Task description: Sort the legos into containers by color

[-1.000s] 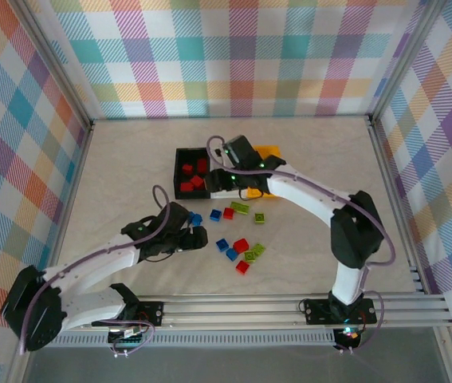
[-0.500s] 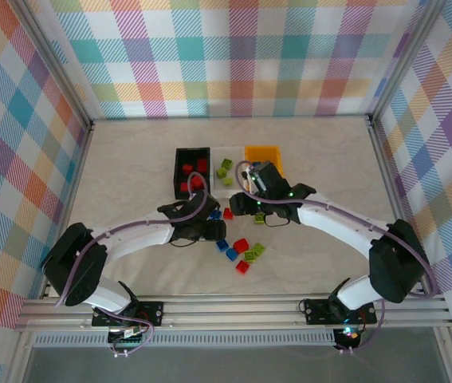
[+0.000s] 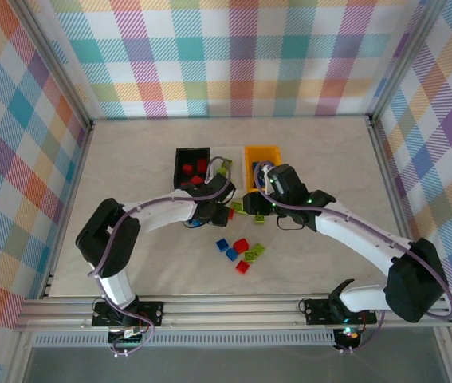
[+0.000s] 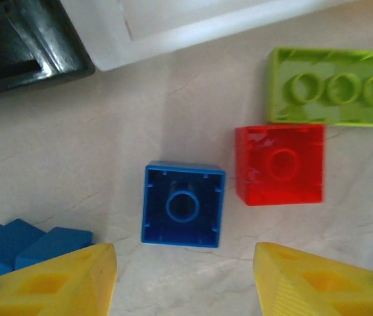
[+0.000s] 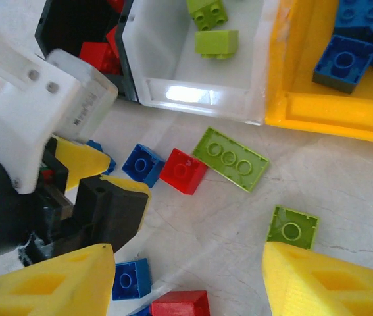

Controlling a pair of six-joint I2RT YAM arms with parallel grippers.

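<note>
The left tool (image 4: 183, 263) is closing just short of a blue lego (image 4: 183, 205); the right tool (image 5: 187, 257) is being held wide, empty.

Bare tabletop (image 4: 107, 118) lay between the blue brick (image 4: 183, 205) and the white bin (image 4: 173, 26). A red brick (image 4: 279, 164) just beside it crowded one flank.

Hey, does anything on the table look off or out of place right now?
Nothing looks broken. One oddity: in front of the white bin, the blue brick, the red brick and the long lime brick lie upside down, hollow undersides facing up.
</note>
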